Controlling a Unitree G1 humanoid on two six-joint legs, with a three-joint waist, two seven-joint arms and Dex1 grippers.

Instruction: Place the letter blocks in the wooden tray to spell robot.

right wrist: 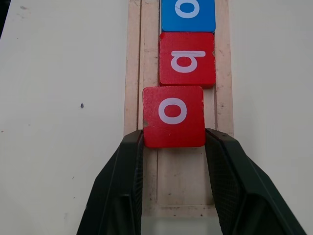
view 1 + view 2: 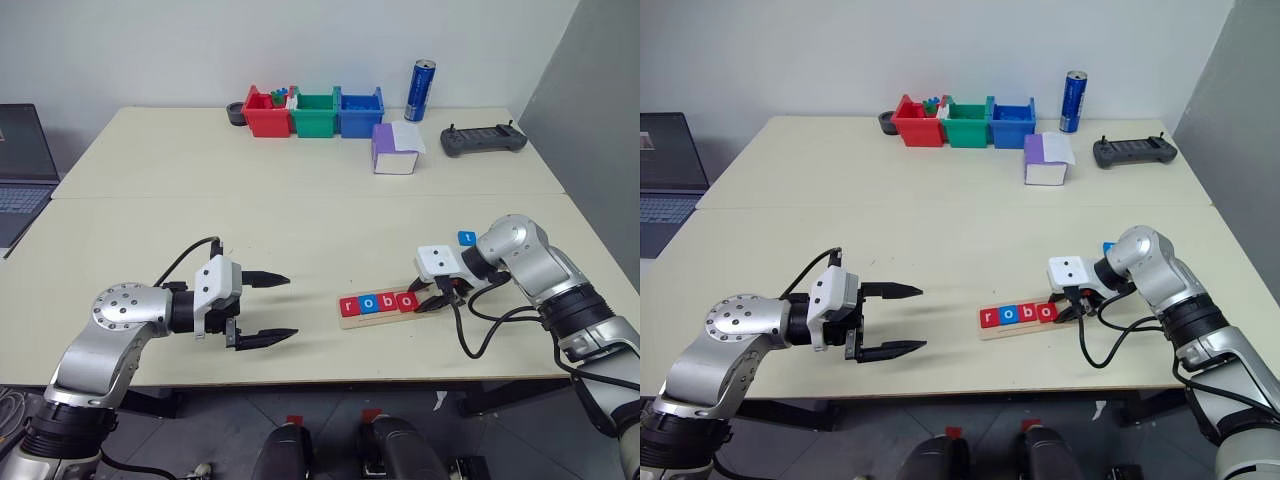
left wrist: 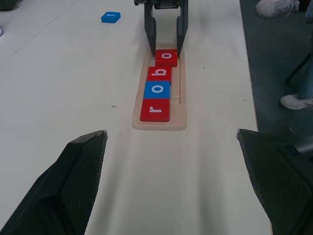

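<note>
table | wooden tray: r-o-b | right gripper pinching red o block | left gripper spread

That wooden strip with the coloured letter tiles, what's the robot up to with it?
It is spelling "robot" in the wooden tray. Tiles r, o and b sit in the groove. The right gripper is shut on the second o, which lies a little out of line with the others. The blue t tile waits on the table beyond the right arm. The left gripper hovers open, holding nothing.
</note>
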